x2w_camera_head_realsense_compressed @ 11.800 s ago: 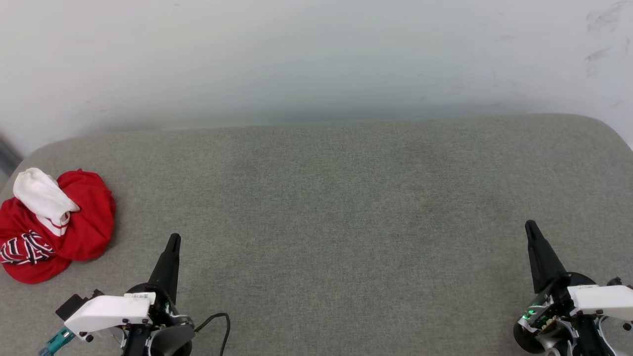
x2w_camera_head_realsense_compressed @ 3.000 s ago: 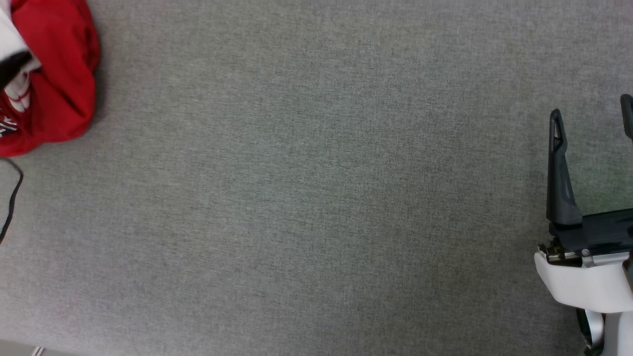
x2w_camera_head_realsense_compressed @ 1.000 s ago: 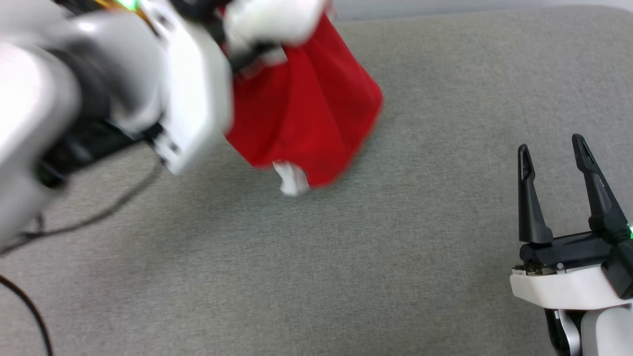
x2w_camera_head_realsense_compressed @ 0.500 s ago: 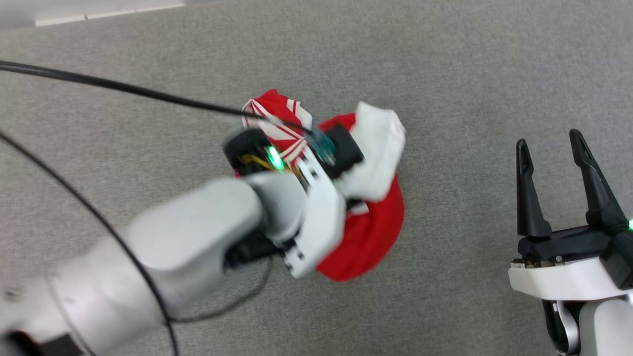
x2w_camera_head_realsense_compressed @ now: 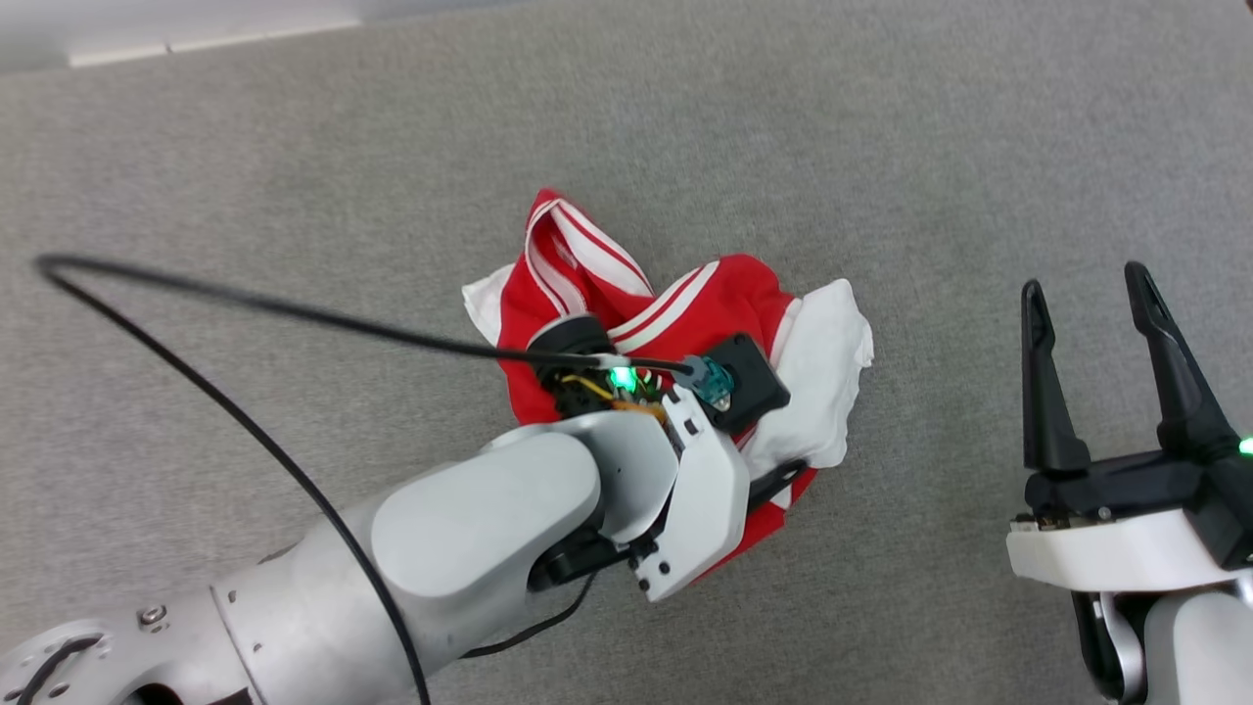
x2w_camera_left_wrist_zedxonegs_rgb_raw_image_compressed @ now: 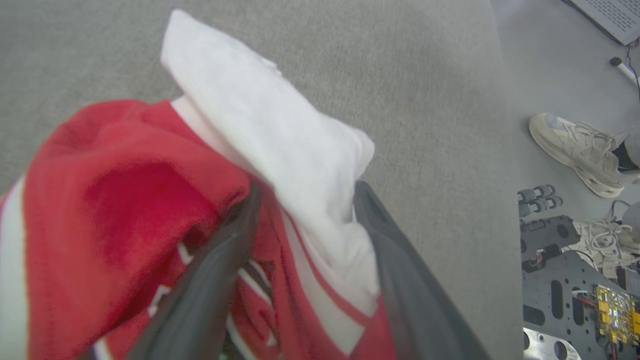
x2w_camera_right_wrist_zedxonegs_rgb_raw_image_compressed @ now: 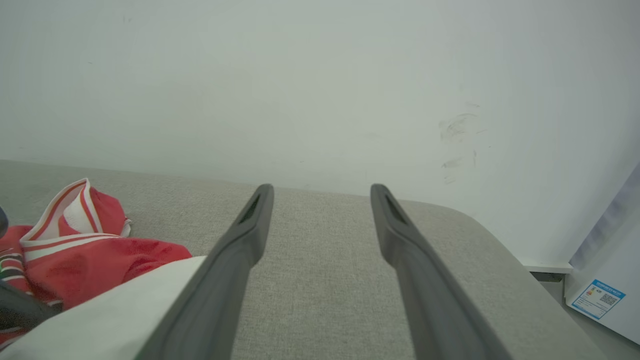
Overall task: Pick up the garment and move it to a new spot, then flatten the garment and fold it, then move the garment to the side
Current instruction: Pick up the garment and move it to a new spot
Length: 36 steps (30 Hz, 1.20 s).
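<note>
**Left tool** (x2w_camera_left_wrist_zedxonegs_rgb_raw_image_compressed: 306, 187): Its two dark fingers (x2w_camera_left_wrist_zedxonegs_rgb_raw_image_compressed: 210, 280) stand well apart. Folds of the garment (x2w_camera_left_wrist_zedxonegs_rgb_raw_image_compressed: 125, 200) lie bunched between them, white sleeve cloth against the right finger and red cloth against the left. The jaws are spread, not pinched, so nothing is clamped. In the head view the pale left forearm (x2w_camera_head_realsense_compressed: 470, 529) reaches over the near part of the heap, and a black cable (x2w_camera_head_realsense_compressed: 245, 304) loops from the wrist out to the left.

**Right tool** (x2w_camera_head_realsense_compressed: 1083, 279): The fingers are wide apart and nothing is between them. It hangs over bare grey cloth to the right of the garment and does not touch it. The right wrist view shows the same open tool (x2w_camera_right_wrist_zedxonegs_rgb_raw_image_compressed: 321, 188).

**Writing and labels:** Black lettering with white outlines shows in the folds by the left finger, too crumpled to read. A white sticker with a blue edge and a square code (x2w_camera_right_wrist_zedxonegs_rgb_raw_image_compressed: 597, 298) sits on a pale panel at the far right, too small to read.

**Garment** (x2w_camera_head_realsense_compressed: 724, 294): It lies as a crumpled heap near the middle of the grey fabric-covered desk (x2w_camera_head_realsense_compressed: 294, 147), resting on it. No clear long axis can be made out. A loop of red-white striped trim (x2w_camera_head_realsense_compressed: 563, 245) rises at the far left of the heap. A white sleeve (x2w_camera_head_realsense_compressed: 827, 362) spreads to the right, toward the right tool.

**Surroundings:** A person's pale shoe (x2w_camera_left_wrist_zedxonegs_rgb_raw_image_compressed: 575, 145) stands on the floor beyond the desk edge.
</note>
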### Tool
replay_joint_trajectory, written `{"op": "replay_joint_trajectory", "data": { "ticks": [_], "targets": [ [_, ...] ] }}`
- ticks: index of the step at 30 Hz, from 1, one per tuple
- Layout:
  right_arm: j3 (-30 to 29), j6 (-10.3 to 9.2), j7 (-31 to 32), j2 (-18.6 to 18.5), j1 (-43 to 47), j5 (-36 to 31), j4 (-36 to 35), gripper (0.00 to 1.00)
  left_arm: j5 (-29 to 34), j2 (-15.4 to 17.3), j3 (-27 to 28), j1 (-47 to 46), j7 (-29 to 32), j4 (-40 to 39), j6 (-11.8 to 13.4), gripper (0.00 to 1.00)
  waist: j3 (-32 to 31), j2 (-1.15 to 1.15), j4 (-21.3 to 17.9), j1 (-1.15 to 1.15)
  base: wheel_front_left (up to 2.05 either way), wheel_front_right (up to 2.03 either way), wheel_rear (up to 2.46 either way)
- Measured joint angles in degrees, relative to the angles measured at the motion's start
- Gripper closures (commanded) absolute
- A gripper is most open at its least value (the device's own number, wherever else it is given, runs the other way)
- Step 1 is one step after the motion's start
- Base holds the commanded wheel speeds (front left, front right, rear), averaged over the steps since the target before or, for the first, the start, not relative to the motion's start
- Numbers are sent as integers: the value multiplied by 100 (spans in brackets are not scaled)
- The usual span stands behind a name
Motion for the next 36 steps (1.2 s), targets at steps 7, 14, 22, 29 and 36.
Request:
{"op": "replay_joint_trajectory", "data": {
  "ticks": [7, 14, 22, 29, 36],
  "targets": [
    [-89, 0, 0, 0, 238, -59, 82, 0, 270, -116, 388, -89, -1581, 205, 194, 0, -441, 0, 174, 0, 0, 0, 0],
    [-97, 0, 0, 1, 438, -105, 110, 0, 602, 159, 977, 221, -2783, 155, 1203, 0, -867, 0, 437, 0, 0, 0, 0],
    [-169, 0, 0, 0, 613, -154, 126, 0, 924, 717, 1858, 1271, -3184, -119, 2373, 0, -1181, 0, 702, 0, 0, 0, 0],
    [-235, 0, 0, 0, 715, -155, 143, 0, 1699, 826, 3416, 2820, -3195, -922, 3069, 0, -1327, 0, 829, 0, 0, 0, 0],
    [-298, 0, 0, -1, 879, -129, 222, 0, 2461, 453, 4733, 4240, -3200, -1296, 3133, 0, -1503, 0, 895, 0, 0, 0, 0]
  ]
}}
